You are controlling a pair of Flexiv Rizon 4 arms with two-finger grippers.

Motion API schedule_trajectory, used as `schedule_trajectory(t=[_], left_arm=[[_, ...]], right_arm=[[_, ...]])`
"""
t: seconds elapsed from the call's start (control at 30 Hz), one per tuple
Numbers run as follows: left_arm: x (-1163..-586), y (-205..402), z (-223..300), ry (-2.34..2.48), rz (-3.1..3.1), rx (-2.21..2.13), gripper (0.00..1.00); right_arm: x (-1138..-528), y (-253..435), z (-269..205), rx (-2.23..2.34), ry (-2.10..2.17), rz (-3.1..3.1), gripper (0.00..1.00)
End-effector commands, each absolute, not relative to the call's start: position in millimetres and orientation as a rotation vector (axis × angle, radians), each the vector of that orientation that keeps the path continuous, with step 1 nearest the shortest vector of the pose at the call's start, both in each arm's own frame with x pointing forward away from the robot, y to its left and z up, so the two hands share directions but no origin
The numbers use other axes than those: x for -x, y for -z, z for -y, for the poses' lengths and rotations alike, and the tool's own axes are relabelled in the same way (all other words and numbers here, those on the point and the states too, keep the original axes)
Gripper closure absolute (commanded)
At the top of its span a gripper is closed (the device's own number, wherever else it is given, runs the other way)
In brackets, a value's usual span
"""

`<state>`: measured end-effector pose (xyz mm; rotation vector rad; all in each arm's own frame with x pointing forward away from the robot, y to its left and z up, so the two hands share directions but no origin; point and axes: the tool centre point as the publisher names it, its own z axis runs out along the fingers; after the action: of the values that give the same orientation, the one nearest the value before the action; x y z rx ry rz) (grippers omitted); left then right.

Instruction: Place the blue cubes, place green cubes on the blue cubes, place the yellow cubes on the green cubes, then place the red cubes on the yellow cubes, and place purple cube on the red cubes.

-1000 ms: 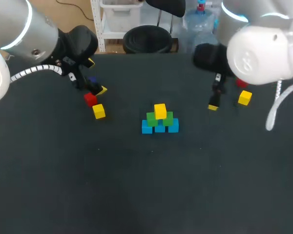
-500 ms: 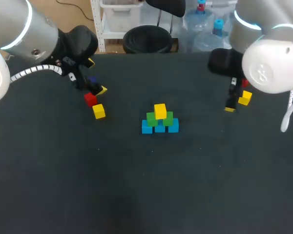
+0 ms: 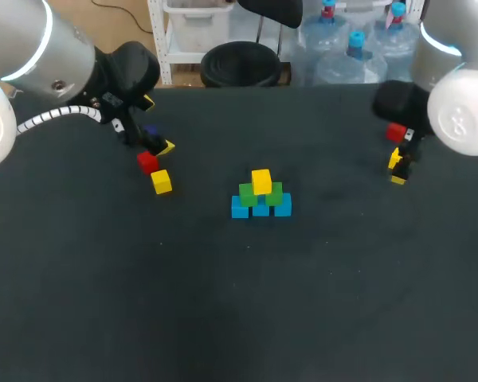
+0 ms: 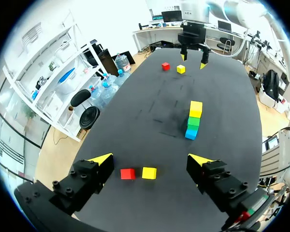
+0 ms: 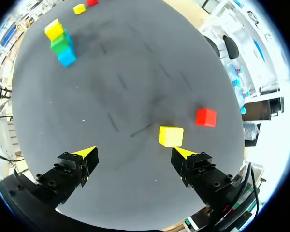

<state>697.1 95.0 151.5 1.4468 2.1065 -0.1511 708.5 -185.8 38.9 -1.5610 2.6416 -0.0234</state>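
Keeps nothing in left gripper (image 4: 150, 159), spread wide above red cube (image 4: 127, 173) and yellow cube (image 4: 149, 172) — right gripper (image 5: 134, 152) equally wide, empty, above second yellow cube (image 5: 171, 136).

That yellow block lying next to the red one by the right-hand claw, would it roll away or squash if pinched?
The yellow cube has flat faces and crisp edges, so it would probably slide rather than roll. It looks solid, so it is likely stiff when pinched. It is small beside the open right gripper, so it is probably light.
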Motion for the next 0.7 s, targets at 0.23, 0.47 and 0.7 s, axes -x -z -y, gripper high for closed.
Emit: schedule_trajectory(t=[0.23, 0.47, 0.7], left_arm=[[-699, -151, -96, 0.157, -2.103, -1.451, 0.0], [-699, -151, -96, 0.157, -2.103, -1.451, 0.0], [-699, -151, -96, 0.157, -2.103, -1.451, 0.0]], right_arm=[[-728, -24, 196, 1.539, 0.023, -2.633, 0.0], [-744, -22, 198, 1.526, 0.028, -2.629, 0.0], [-757, -16, 198, 1.498, 0.018, -2.653, 0.0]])
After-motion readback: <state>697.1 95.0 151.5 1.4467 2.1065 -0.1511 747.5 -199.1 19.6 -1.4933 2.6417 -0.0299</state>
